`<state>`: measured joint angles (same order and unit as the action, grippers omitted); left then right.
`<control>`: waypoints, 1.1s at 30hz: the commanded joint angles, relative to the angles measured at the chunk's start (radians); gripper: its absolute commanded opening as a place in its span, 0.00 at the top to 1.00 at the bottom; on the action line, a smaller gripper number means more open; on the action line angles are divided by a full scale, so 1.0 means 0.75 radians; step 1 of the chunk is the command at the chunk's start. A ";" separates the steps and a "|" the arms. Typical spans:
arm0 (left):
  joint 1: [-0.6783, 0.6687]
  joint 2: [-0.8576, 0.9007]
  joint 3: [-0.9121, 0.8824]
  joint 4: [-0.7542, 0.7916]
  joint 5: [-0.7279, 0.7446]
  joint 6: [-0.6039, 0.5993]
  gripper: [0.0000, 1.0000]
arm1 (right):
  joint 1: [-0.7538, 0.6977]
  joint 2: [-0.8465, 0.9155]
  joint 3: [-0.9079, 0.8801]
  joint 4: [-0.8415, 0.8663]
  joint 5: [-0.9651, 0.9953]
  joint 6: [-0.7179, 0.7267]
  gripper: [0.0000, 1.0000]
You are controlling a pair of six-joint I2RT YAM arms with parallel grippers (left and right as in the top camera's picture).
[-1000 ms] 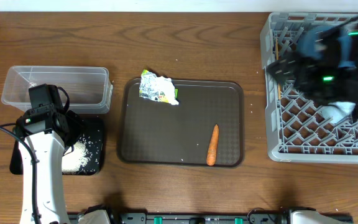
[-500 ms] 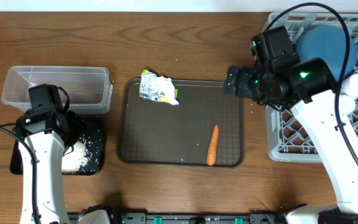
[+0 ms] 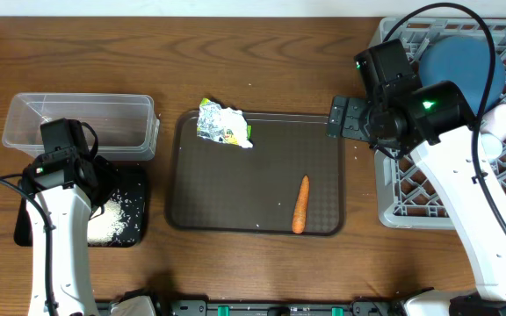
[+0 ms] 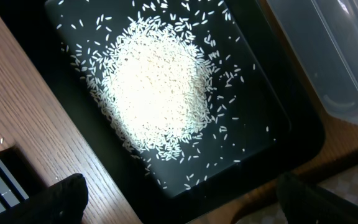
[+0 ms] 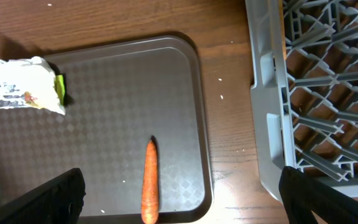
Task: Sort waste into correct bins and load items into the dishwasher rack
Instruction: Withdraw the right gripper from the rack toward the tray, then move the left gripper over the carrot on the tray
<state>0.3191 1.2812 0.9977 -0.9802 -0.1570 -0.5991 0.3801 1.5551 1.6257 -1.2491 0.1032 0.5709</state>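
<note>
Wooden surface (image 3: 262, 53) is occupied mid-frame by a brown tray (image 3: 235, 193); its carrot (image 3: 300, 204), lower right, is judged light, stiff, best taken mid-length; left pincer (image 4: 182, 196) and right pincer (image 3: 338, 118) are released, empty.

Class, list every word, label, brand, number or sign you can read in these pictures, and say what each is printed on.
No text can be read anywhere.
Print on the foil wrapper: coloured marks show, too small and blurred to read.
On the brown tray, dishwasher rack, clear tub and black tray: no markings visible.
</note>
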 commanded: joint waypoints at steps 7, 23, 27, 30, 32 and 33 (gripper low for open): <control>0.007 -0.004 0.021 -0.004 -0.012 -0.007 0.00 | -0.005 0.010 -0.007 -0.002 0.032 0.021 0.01; 0.007 -0.004 0.021 -0.004 -0.012 -0.007 0.00 | -0.005 0.010 -0.007 -0.001 0.032 0.021 0.01; 0.007 -0.004 0.021 0.041 -0.011 -0.086 0.00 | -0.005 0.010 -0.007 -0.001 0.032 0.021 0.01; 0.007 -0.004 0.021 0.011 0.141 -0.165 0.00 | -0.005 0.010 -0.007 -0.001 0.032 0.021 0.01; 0.007 -0.004 0.021 -0.087 0.275 -0.165 0.00 | -0.005 0.010 -0.007 -0.001 0.032 0.021 0.01; 0.007 -0.004 0.021 -0.152 0.342 -0.176 0.00 | -0.005 0.010 -0.007 -0.001 0.032 0.021 0.01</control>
<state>0.3199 1.2812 0.9985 -1.0439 -0.0509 -0.6827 0.3801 1.5555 1.6257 -1.2480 0.1089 0.5709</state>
